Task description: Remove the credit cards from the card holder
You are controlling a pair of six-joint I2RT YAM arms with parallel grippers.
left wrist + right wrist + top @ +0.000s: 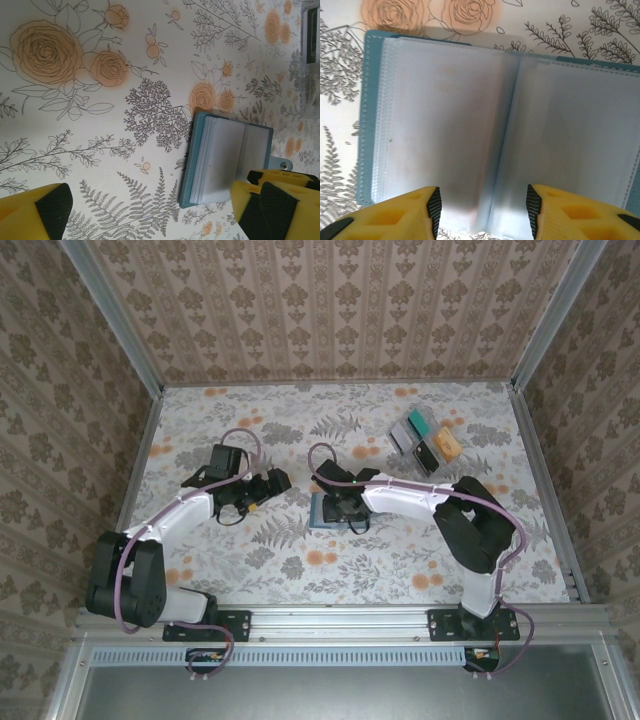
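Note:
The card holder lies open and flat on the flowered table, a slate-blue cover with a stack of frosted clear sleeves. I cannot tell whether credit cards sit inside the sleeves. My right gripper hangs just over the holder's near edge, open, one yellow finger on each side of the centre fold. Nothing is between its pads. My left gripper is wide open over bare table, left of the holder, with its right finger by the holder's corner. From above, the left gripper sits a short way from the right gripper.
Several cards, teal, grey and orange, lie together in a clear plastic case at the back right of the table. Metal rails and patterned walls enclose the table on three sides. The holder's strap tab sticks out from its right side.

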